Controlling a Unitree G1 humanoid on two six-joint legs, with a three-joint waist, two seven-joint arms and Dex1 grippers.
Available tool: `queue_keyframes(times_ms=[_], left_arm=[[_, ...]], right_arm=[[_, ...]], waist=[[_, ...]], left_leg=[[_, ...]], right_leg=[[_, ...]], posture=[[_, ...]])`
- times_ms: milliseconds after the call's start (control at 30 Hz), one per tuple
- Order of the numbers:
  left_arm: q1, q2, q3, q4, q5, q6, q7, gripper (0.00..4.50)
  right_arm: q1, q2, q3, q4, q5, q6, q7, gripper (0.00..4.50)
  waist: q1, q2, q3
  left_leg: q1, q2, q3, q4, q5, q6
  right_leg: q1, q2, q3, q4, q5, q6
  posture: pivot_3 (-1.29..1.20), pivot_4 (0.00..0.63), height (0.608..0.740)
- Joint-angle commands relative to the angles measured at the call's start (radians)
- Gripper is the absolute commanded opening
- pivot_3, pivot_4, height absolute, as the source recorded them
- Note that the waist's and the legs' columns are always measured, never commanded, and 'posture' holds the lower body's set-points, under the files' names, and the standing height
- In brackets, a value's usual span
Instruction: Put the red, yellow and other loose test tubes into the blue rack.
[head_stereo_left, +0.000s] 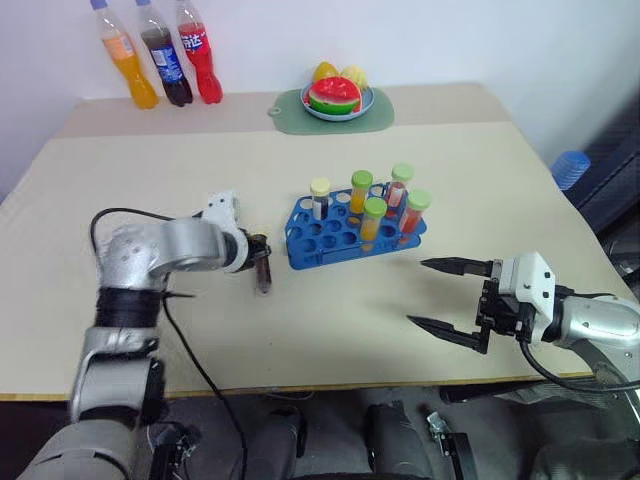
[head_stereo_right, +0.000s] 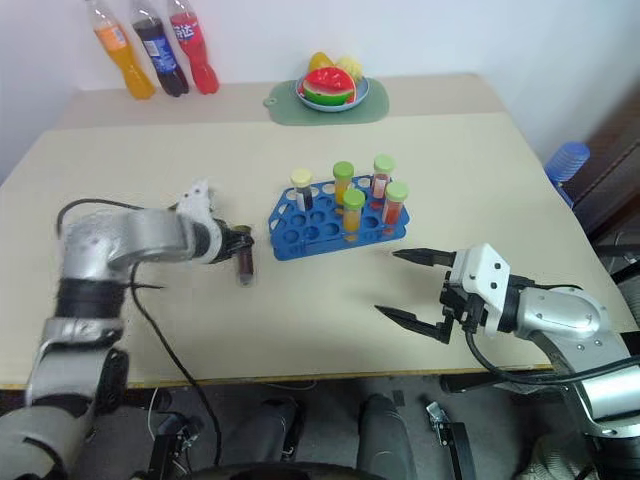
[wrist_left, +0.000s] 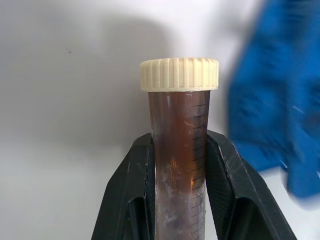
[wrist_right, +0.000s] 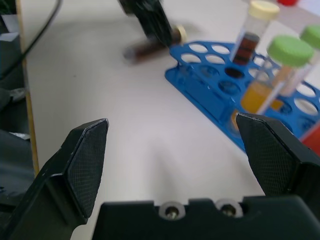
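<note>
My left gripper (head_stereo_left: 258, 250) is shut on a dark brown test tube (wrist_left: 179, 150) with a pale ribbed cap (wrist_left: 179, 74). Its black fingers (wrist_left: 134, 195) pinch the tube's body below the cap. Gripper and tube (head_stereo_left: 263, 274) sit low over the table, just left of the blue rack (head_stereo_left: 308, 242); whether the tube touches the table I cannot tell. The rack (wrist_right: 200, 82) holds several upright tubes: one with a pale cap (head_stereo_left: 320, 194), and green-capped ones with yellow-orange (head_stereo_left: 373, 218) and red (head_stereo_left: 397, 188) liquid. My right gripper (head_stereo_left: 419, 292) stands wide open and empty, to the right of the rack and nearer the front.
Three soda bottles (head_stereo_left: 165, 55) stand at the back left corner. A plate of fruit (head_stereo_left: 338, 97) rests on a green mat at the back centre. A blue object (head_stereo_left: 570, 168) sits beyond the table's right edge. The left arm's cable (head_stereo_left: 195, 350) hangs over the front edge.
</note>
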Motion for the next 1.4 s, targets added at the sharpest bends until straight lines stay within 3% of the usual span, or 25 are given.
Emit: queue_keyframes(times_ms=[33,100,167,300,367,533,733,900,1167,1400], left_arm=[[0.111,0.130,0.086,-0.325,0.203,-0.092,-0.632,1.05],[0.171,0.185,0.047,-0.388,0.365,-0.208,-0.887,1.05],[0.197,0.179,-0.013,-0.421,0.561,-0.410,-1.097,1.05],[0.198,0.035,-0.162,-0.330,0.938,-0.825,-1.322,1.05],[0.167,-0.042,-0.224,-0.224,1.037,-0.956,-1.431,1.05],[0.038,-0.193,-0.243,0.072,1.088,-1.082,-1.638,1.05],[-0.074,-0.249,-0.218,0.339,1.131,-1.128,-1.800,1.05],[-0.159,-0.290,-0.198,0.521,1.186,-1.164,-1.827,1.05],[-0.200,-0.335,-0.224,0.671,1.317,-1.265,-1.875,1.05],[-0.155,-0.317,-0.240,0.685,1.404,-1.342,-1.903,1.05]], right_arm=[[0.022,0.043,-0.022,0.001,-0.008,-0.018,-0.045,4.50],[0.046,0.072,-0.017,0.016,-0.029,-0.032,-0.071,4.50],[0.080,0.101,-0.015,0.009,-0.046,-0.040,-0.100,4.50],[0.121,0.169,-0.025,-0.009,-0.065,-0.047,-0.179,4.50],[0.151,0.206,-0.033,-0.025,-0.074,-0.052,-0.221,4.50],[0.226,0.274,-0.031,-0.089,-0.111,-0.067,-0.310,4.50],[0.258,0.316,0.002,-0.145,-0.153,-0.072,-0.375,4.50],[0.290,0.341,0.043,-0.176,-0.186,-0.083,-0.408,4.50],[0.309,0.366,0.067,-0.200,-0.213,-0.090,-0.450,4.50],[0.300,0.369,0.076,-0.191,-0.218,-0.097,-0.459,4.50]], waist=[[-0.005,0.000,0.000],[0.002,0.001,-0.001],[0.014,0.002,-0.001],[0.018,0.001,-0.002],[0.015,0.001,-0.002],[0.012,0.000,-0.001],[0.001,0.000,-0.001],[0.001,0.000,-0.001],[-0.008,0.000,-0.002],[-0.012,0.000,-0.002]], left_leg=[[0.000,0.000,0.002,0.000,0.000,0.000],[0.001,0.000,0.005,-0.001,0.000,0.000],[0.003,0.001,0.006,-0.001,-0.002,0.003],[0.002,0.002,0.007,0.000,-0.003,0.005],[0.002,0.002,0.009,0.000,-0.003,0.005],[0.002,0.003,0.010,0.000,-0.003,0.007],[0.002,0.004,0.010,0.000,-0.005,0.010],[0.002,0.003,0.009,0.001,-0.005,0.009],[0.002,0.003,0.009,0.001,-0.005,0.009],[0.003,0.003,0.009,0.001,-0.005,0.010]], right_leg=[[0.000,0.000,0.000,0.000,0.000,0.000],[0.002,0.000,0.000,-0.001,0.000,-0.001],[0.006,0.000,0.000,-0.005,-0.002,-0.003],[0.009,0.000,-0.001,-0.013,0.000,-0.006],[0.009,0.000,0.000,-0.014,0.000,-0.005],[0.008,0.001,0.000,-0.014,0.002,-0.002],[0.008,0.002,0.000,-0.014,0.003,0.000],[0.008,0.002,0.000,-0.013,0.003,0.001],[0.008,0.002,0.000,-0.013,0.004,0.002],[0.008,0.002,0.000,-0.013,0.004,0.002]], posture=[[0.00,0.150,0.740],[0.00,0.150,0.740],[0.00,0.150,0.740],[0.00,0.150,0.740],[0.00,0.150,0.740],[0.00,0.150,0.740],[0.00,0.150,0.740],[0.00,0.150,0.740],[0.00,0.150,0.740],[0.00,0.150,0.740]])
